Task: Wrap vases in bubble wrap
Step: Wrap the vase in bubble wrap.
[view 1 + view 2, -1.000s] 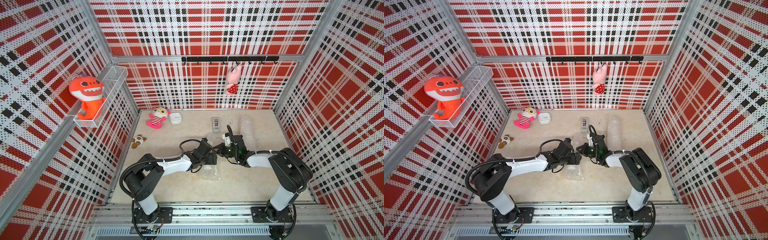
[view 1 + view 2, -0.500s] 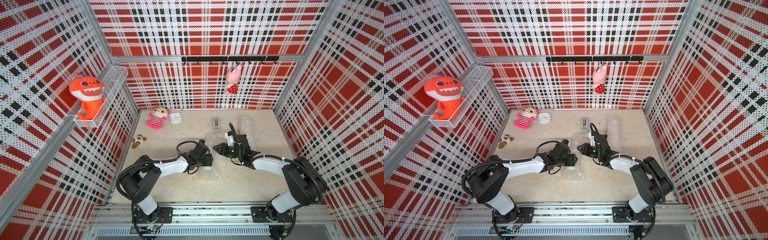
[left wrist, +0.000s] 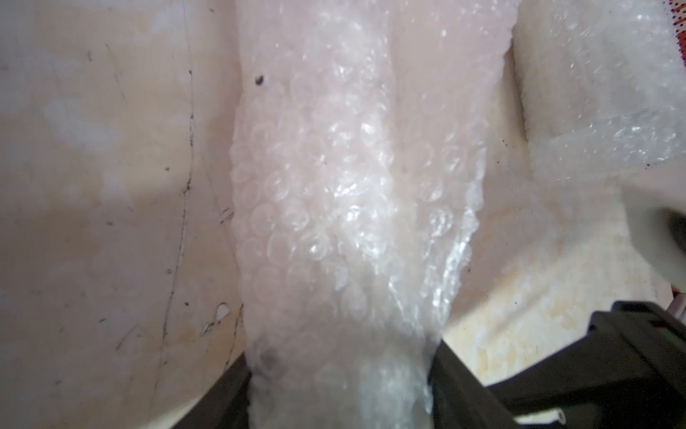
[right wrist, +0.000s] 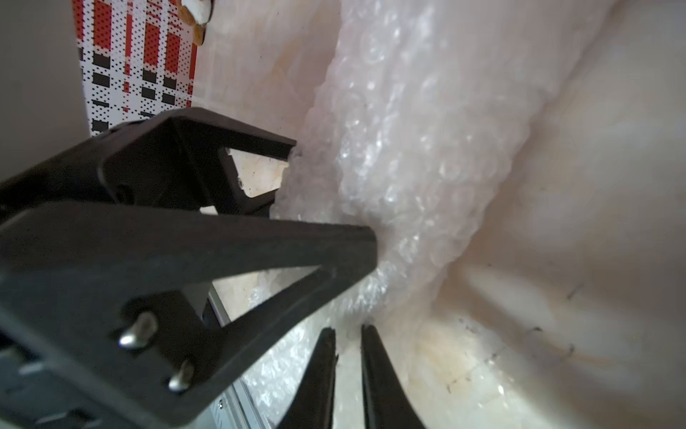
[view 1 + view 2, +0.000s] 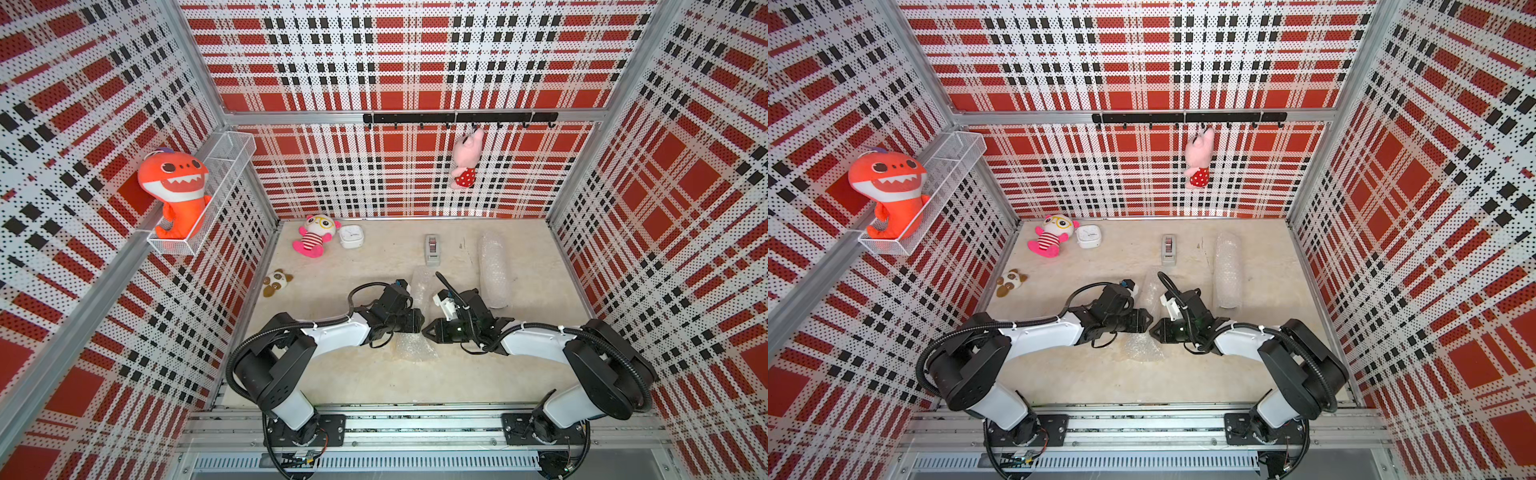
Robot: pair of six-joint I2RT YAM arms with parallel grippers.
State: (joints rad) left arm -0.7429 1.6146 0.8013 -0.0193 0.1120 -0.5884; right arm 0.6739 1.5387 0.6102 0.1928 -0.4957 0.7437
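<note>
Right gripper (image 5: 426, 332) has come forward from beside the rear part of the bundle and now sits tip to tip with the left gripper (image 5: 418, 322). The right elbow has swung out toward the right wall. The left gripper has barely shifted.

Item under inspection: bubble-wrap bundle (image 5: 415, 351), lying at mid-table (image 5: 353, 374) between the two grippers.
- Material: clear film covered in small round blisters, glinting and creased, gathered into a long soft roll.
- Orientation: the long axis runs front to back with a slight lean. The narrow end points to the back wall and the looser, flared end to the front.
- Contents: whitish under the film in the left wrist view (image 3: 345, 208); no ribs or rim can be made out.

Left gripper: its matte black, open-framed triangular fingers (image 3: 467, 375) flank the gathered film and press into it on both sides, so it is clamped on the bundle.

Right gripper (image 4: 349, 334): the jaws stand all but closed with a thin slit between them, tips at the film's edge. Whether any film is caught cannot be told.

Second bubble-wrap roll (image 5: 493, 270): a plump, even cylinder at the right rear, with its long axis also front to back, well apart from the grippers. A grey tape dispenser (image 5: 432, 248) stands near it.

Table surface: beige, mottled, with dark scuffs.
</note>
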